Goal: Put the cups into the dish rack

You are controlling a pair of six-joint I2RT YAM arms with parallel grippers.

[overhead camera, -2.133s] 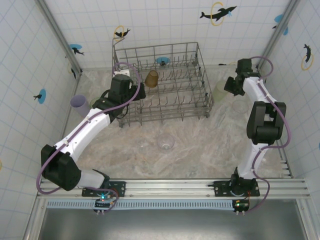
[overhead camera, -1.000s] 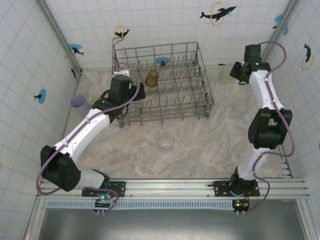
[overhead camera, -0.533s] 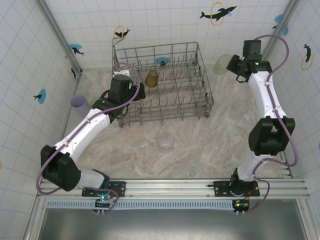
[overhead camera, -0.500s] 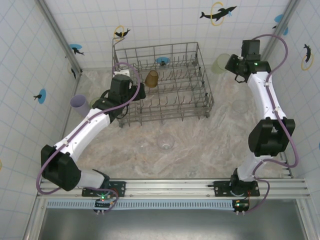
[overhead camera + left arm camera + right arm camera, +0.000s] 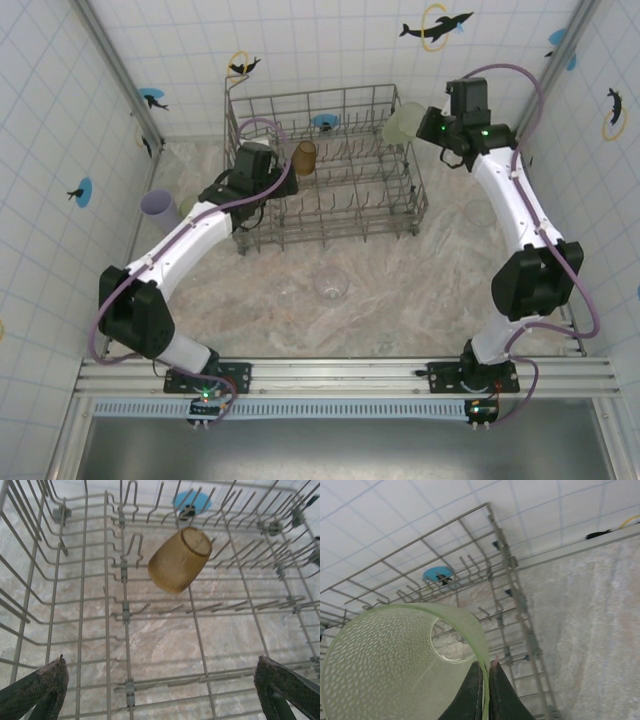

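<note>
1. Two dark fingers of the right end effector (image 5: 482, 680) are pressed together on the rim wall of a pale green translucent plastic tumbler (image 5: 385, 655). One finger is inside the mouth and one outside. The tumbler hangs on its side in the air, its mouth facing the wrist camera.
2. Just past that end effector (image 5: 420, 126), the tumbler sits above the far right corner of the large grey wire dish rack (image 5: 312, 97). The rack's tines and corner post are below and beyond it.
3. The left end effector (image 5: 160, 661) has its fingers wide apart with nothing between them. It hangs over the rack's wire floor on the left side.
4. Ahead of those fingers, and apart from them, an amber-brown translucent plastic tumbler (image 5: 180, 559) lies tilted among the upright tines.
5. Well out to the left of the left end effector, a lilac plastic tumbler (image 5: 158, 207) rests outside the rack on the marbled worktop (image 5: 400, 290).
6. Nearer the arm bases, in front of the rack, stand two clear plastic tumblers (image 5: 332, 285). A third clear tumbler (image 5: 482, 212) stands below the right end effector, beside that arm.
</note>
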